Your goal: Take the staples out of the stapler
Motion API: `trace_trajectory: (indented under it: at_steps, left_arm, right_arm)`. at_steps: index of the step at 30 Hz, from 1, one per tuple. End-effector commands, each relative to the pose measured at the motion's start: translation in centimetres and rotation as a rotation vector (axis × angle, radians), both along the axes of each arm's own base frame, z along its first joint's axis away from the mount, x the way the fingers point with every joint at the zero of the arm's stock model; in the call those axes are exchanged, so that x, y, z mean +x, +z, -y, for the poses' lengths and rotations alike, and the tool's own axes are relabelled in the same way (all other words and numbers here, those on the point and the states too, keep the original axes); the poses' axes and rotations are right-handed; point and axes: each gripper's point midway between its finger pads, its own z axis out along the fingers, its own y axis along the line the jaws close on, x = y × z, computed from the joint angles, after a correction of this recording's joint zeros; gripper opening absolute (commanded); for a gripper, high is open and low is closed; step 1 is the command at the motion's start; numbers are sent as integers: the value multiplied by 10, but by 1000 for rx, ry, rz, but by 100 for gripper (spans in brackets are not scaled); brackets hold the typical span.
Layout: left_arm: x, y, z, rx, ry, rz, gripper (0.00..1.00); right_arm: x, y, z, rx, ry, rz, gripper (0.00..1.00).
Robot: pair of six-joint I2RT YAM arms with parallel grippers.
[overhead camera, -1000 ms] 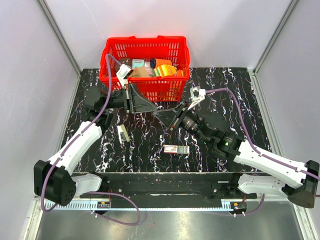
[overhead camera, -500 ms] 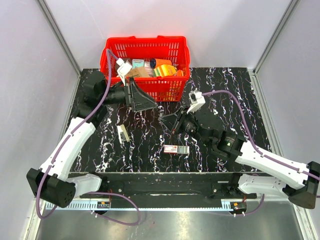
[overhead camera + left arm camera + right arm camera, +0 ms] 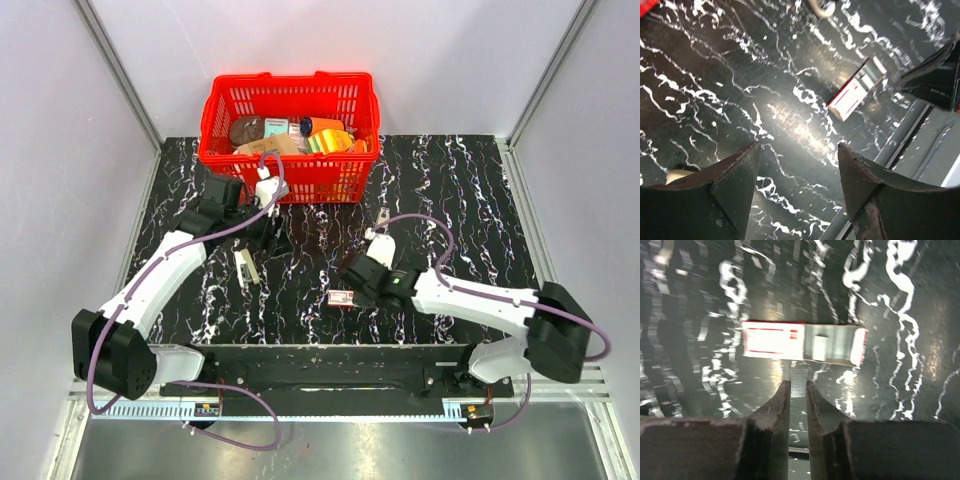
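At the right wrist, the right gripper is closed to a sliver on a short staple strip, pinched edge-on so that its end stands out past the fingertips toward 12 o'clock. At 12 o'clock of the strip, touching or very nearly, lies the box, with a white-and-red label on one half and an open tray with a metallic glint on the other. Held thin and low like this, probably, to slide the strip into that tray.

At the left wrist, the left gripper is spread wide with nothing between the fingers, hanging over bare table. Likely placed there to leave the right arm room while within reach of the stapler.

That stapler lies flat on the table at about 7 o'clock of the left gripper and just beside it, well apart from the box at roughly 9 o'clock of it, and gripped by neither arm. Too small to tell whether open, or whether any staples are inside.

Only from the right wrist: the strip itself and its closeness to the box; from above, both mostly hidden under the gripper. Only from above: the stapler, the whole layout, and the whole basket at 12 o'clock. From the left wrist: the box at 2 o'clock, and a pale rounded bit at 8 o'clock, possibly the stapler, cannot tell.
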Motion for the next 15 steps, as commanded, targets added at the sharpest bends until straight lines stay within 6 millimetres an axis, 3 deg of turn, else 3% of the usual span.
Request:
trace_trajectory:
  at_steps: [1,15]
  left_arm:
    - [5,-10,-17,132,-21,119,67]
    - [-12,-22,-9,146,-72,106,65]
  right_arm:
    - [-2,-26,21,-116,-99,-47,12]
    - [10,-64,19,-212,-90,-30,15]
